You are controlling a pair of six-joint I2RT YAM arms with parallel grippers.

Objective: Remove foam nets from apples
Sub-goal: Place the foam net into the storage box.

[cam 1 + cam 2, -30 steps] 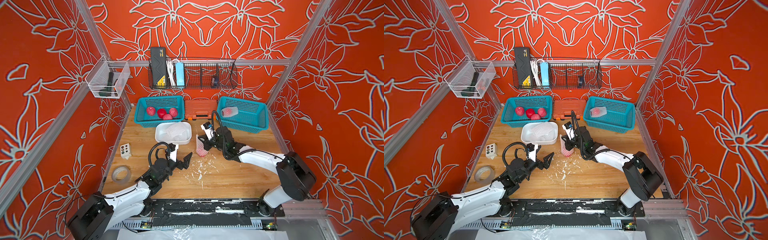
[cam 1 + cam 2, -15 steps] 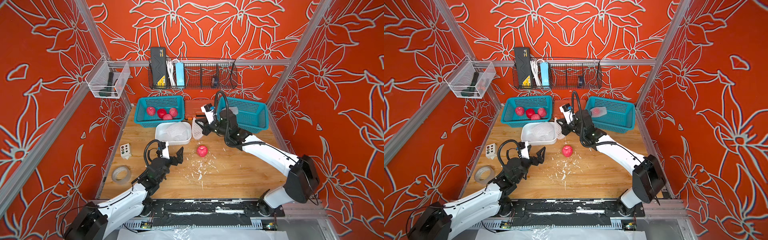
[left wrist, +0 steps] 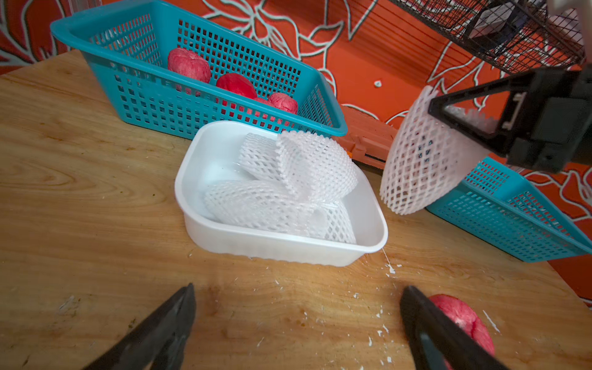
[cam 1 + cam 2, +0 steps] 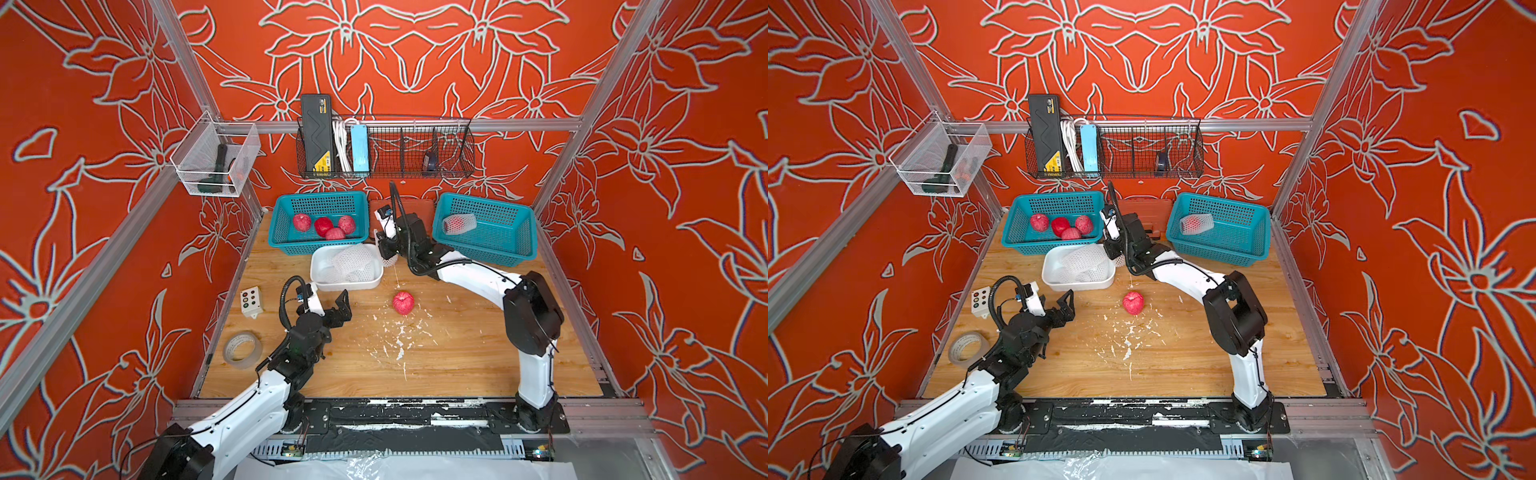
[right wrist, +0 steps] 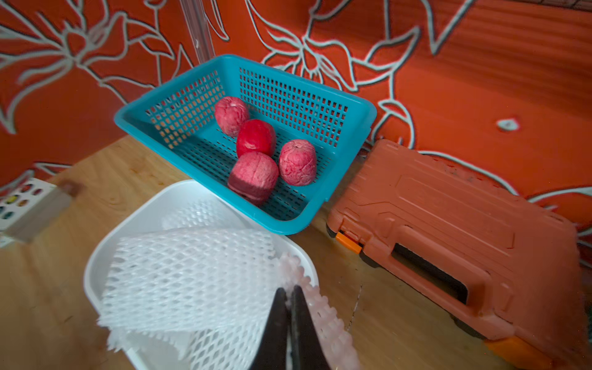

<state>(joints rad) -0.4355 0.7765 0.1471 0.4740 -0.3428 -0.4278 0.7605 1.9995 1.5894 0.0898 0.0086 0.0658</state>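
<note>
A bare red apple (image 4: 403,302) (image 4: 1133,302) lies on the wooden table, with the right-hand finger of my open left gripper (image 3: 298,288) (image 4: 332,305) close beside it in the left wrist view. My right gripper (image 5: 290,291) (image 4: 384,249) is shut on a white foam net (image 3: 419,160) (image 5: 320,314), which hangs empty at the right edge of the white tray (image 4: 332,286) (image 3: 288,246). Several foam nets (image 3: 288,179) lie in that tray. The left teal basket (image 4: 282,241) holds several bare apples (image 5: 256,137). In the right teal basket (image 4: 498,253) sits a netted apple (image 4: 458,224).
An orange tool case (image 5: 448,224) lies between the two baskets. A button box (image 4: 251,300) and a tape roll (image 4: 242,350) sit near the left wall. White foam crumbs (image 4: 399,345) are scattered mid-table. A wire shelf (image 4: 386,149) hangs on the back wall.
My right gripper pulled the net up off the apple and carried it back to the tray's edge. The apple stayed bare on the table. My left gripper drew back to the left, still open.
</note>
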